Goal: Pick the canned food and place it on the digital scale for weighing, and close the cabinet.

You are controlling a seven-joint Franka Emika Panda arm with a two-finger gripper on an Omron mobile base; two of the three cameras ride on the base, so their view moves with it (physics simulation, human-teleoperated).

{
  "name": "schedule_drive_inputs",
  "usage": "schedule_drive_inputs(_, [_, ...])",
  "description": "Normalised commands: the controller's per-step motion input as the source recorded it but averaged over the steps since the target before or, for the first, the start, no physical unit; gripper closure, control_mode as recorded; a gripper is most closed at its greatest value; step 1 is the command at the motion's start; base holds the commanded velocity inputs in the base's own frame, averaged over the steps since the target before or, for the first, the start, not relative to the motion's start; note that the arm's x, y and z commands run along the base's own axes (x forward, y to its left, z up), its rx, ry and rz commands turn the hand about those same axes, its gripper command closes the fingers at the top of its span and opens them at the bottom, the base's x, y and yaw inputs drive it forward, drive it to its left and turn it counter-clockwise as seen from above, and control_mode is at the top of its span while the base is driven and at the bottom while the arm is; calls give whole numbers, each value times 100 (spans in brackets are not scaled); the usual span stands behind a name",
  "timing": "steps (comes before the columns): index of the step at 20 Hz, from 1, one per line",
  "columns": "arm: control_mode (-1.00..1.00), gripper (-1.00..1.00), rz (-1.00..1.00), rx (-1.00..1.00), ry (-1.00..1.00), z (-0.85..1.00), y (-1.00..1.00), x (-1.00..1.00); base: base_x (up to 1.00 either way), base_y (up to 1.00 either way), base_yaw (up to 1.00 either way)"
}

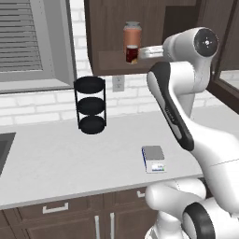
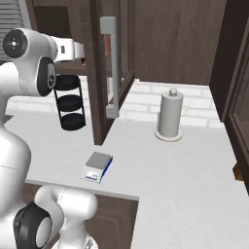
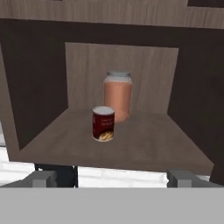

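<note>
The tool [image 3: 109,178], jaws spread wide and empty, faces the open cabinet [image 3: 39,113], where the canned food [image 3: 103,124] stands upright on the shelf, its long axis vertical, just in front of a taller jar [image 3: 117,95] at its 1 o'clock. The can looks rigid, light and smooth-sided, so a squeeze across its mid-height should hold best. On the surface [image 1: 56,158] below, the digital scale [image 1: 153,158] waits bare, at 4 o'clock from a black three-tier rack [image 1: 90,105].
</note>
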Motion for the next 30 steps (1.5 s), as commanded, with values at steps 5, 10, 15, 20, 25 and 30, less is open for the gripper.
schedule_drive_inputs(5, [-100, -100, 0, 2, 0, 16, 10, 10, 0, 0, 0])
schedule_drive_inputs(10, [-100, -100, 0, 1, 1, 0, 5, 34, 0, 0, 0])
schedule_drive_inputs(15, [-100, -100, 0, 0, 8, 0, 18, 50, 0, 0, 0])
schedule_drive_inputs(20, [-100, -100, 0, 0, 1, 0, 19, 59, 0, 0, 0])
schedule_drive_inputs(25, [-100, -100, 0, 0, 0, 0, 4, 54, 0, 0, 0])
schedule_drive_inputs(30, [-100, -100, 0, 0, 1, -5, 0, 50, 0, 0, 0])
